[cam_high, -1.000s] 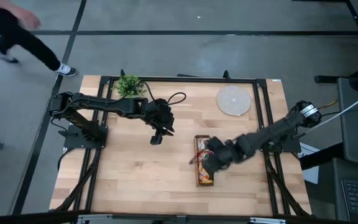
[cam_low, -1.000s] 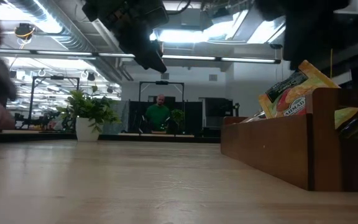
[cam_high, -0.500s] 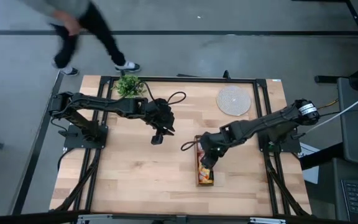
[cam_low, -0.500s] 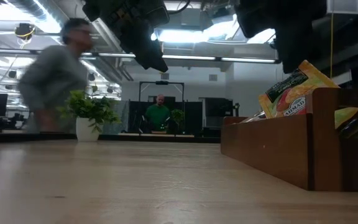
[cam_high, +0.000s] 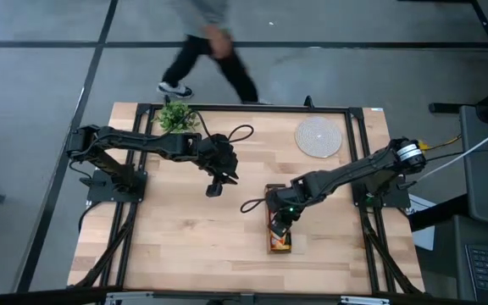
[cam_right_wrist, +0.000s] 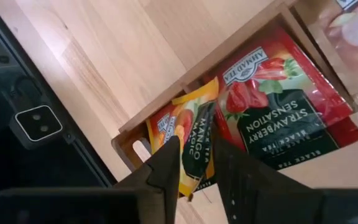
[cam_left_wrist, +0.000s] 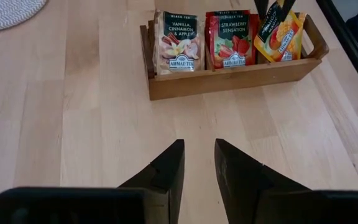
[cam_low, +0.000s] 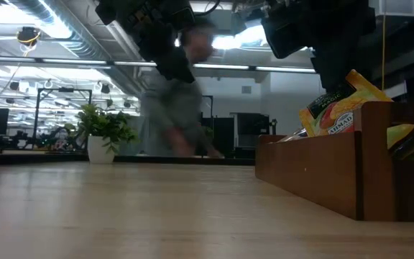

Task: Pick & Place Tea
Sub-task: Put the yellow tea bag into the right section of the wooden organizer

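The right gripper point(cam_right_wrist: 197, 163) is positioned over the wooden tray point(cam_left_wrist: 229, 78), its fingers narrowly parted above the yellow-orange sachets point(cam_right_wrist: 188, 140); nothing is seen gripped. Red sachets point(cam_left_wrist: 230, 39) are filed in the middle compartment, pale sachets point(cam_left_wrist: 177, 42) in the far one. The left gripper point(cam_left_wrist: 197, 165) is held above bare table point(cam_high: 185, 229), slightly parted, empty.

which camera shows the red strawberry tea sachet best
The right wrist view: the strawberry sachet is large in it, label readable. Left wrist view shows it smaller in the tray's middle compartment; high view only a red speck; low view hides it.
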